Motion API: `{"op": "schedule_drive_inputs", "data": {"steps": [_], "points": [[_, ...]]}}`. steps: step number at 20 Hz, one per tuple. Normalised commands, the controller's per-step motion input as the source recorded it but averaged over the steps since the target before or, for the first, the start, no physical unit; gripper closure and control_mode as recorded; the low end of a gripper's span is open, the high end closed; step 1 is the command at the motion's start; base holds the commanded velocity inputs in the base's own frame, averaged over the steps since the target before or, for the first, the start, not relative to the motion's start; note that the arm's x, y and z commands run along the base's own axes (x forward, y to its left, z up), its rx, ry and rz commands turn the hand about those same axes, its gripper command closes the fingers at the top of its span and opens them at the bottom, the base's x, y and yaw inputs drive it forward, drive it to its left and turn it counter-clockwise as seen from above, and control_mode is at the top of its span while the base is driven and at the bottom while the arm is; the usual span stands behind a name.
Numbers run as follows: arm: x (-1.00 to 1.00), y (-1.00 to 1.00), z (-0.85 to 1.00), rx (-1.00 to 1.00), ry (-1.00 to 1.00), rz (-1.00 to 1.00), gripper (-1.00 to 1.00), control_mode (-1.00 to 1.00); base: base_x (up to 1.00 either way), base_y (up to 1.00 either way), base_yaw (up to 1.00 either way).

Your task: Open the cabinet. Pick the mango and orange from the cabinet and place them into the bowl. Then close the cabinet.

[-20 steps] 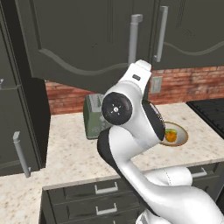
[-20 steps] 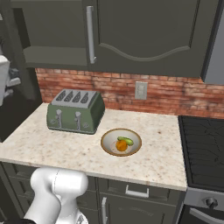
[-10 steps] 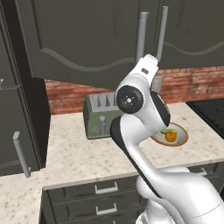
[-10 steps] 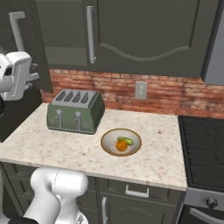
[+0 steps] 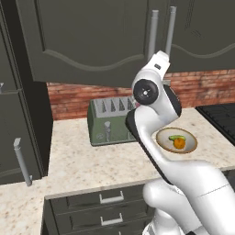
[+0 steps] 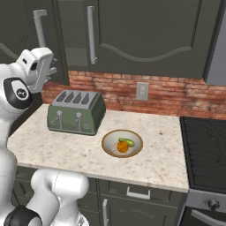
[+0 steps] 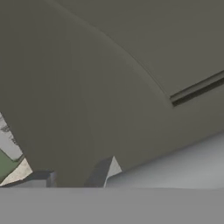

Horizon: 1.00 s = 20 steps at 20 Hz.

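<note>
1. I take the toaster as my landmark; it is green and stands on the light stone counter in front of the brick wall.
2. The bowl sits on the counter to the right of the toaster, near it but not touching. In the left base view I see the bowl also to the right of the toaster, clear of the arm.
3. The orange and the mango both lie inside the bowl, touching each other; the mango is on the side toward the wall.
4. The cabinet hangs on the wall above the toaster. Its right door looks flat and shut, with its silver handle above the toaster.
5. The left door stands swung out from the cabinet, and its handle is up and to the left of the toaster.
6. The gripper is raised above the left end of the toaster, just beside the lower edge of the left door. I cannot tell whether it touches the door.
7. The fingers are spread wide and I see nothing between them.
8. In the hand view the dark door panel is very close in front of the fingertips.
</note>
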Motion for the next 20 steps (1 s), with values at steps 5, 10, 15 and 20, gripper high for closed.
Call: {"op": "schedule_drive_inputs", "data": {"steps": [5, 10, 15, 20], "points": [[0.73, 0.0, 0.0, 0.0, -0.01, 0.0, -1.0, -1.0, 0.0, 0.0, 0.0], [0.76, 0.0, 0.0, 0.0, -0.02, 0.0, -1.0, -1.0, 0.0, 0.0, 0.0], [0.77, 0.0, 0.0, 0.0, -0.01, 0.0, -1.0, -1.0, 0.0, 0.0, 0.0], [0.76, 0.0, 0.0, 0.0, 0.0, 0.0, -1.0, -1.0, 0.0, 0.0, 0.0]]}}
